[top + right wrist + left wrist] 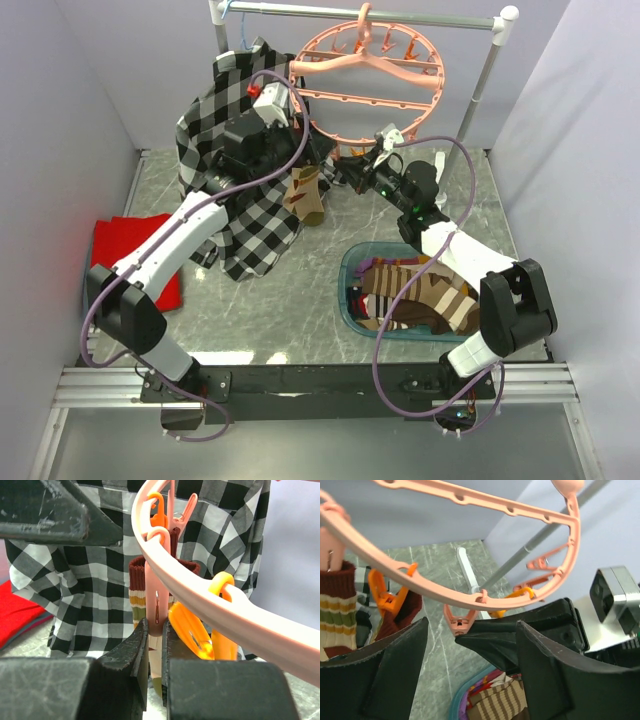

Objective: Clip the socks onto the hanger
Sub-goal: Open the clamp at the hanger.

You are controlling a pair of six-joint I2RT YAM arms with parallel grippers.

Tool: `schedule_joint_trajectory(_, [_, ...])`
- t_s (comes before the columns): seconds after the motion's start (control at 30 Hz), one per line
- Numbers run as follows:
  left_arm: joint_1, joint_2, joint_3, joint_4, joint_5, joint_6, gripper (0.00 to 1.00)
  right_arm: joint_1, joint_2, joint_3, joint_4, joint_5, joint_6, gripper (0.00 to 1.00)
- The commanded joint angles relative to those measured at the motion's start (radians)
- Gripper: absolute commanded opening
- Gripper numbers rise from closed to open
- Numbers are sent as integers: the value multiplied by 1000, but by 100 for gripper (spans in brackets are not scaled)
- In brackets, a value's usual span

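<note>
The salmon-pink hanger (365, 75) hangs from the rail at the back. A striped sock (305, 195) hangs from its near-left rim; it shows in the left wrist view (337, 610) and the right wrist view (136, 587). My right gripper (157, 630) is shut on a pink clip (159, 607) hanging from the ring, just in front of that sock. In the top view it (345, 172) is under the ring's near edge. My left gripper (472, 625) is open and empty beside it, under the rim (305, 150). More socks (420, 295) lie in the basin.
A teal basin (347, 290) sits at centre right. A black-and-white plaid shirt (240, 200) hangs at the left behind my left arm. A red cloth (125, 245) lies at the far left. Orange clips (192, 632) dangle next to the held clip. The rail's post (485, 85) stands at the right.
</note>
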Motion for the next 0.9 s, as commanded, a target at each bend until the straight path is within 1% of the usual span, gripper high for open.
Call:
schedule_joint_trajectory(0.0, [-4,21,29,49,64,73,76,-2,-10,52,15,-21,8,0])
schedule_joint_trajectory(0.07, [-5,35,47,46,63,89,75,-2,-6,55,12,-22,8,0])
schedule_joint_trajectory(0.27, [-15,81,95,-6,23,146,64,-2,-1,60,9,-28,6,0])
schedule_joint_trajectory(0.53, [-33,129,138,-14,12,171,65,-2,8,71,-1,-36,-2,0])
schedule_joint_trajectory(0.73, [-38,153,181,-5,-17,143,63,-3,19,74,-10,-39,-6,0])
schedule_joint_trajectory(0.83, [-38,164,196,-7,-31,133,57,-2,21,69,-11,-39,-8,0])
schedule_joint_trajectory(0.87, [-38,167,202,-10,-31,128,51,-2,19,69,-13,-39,-9,0])
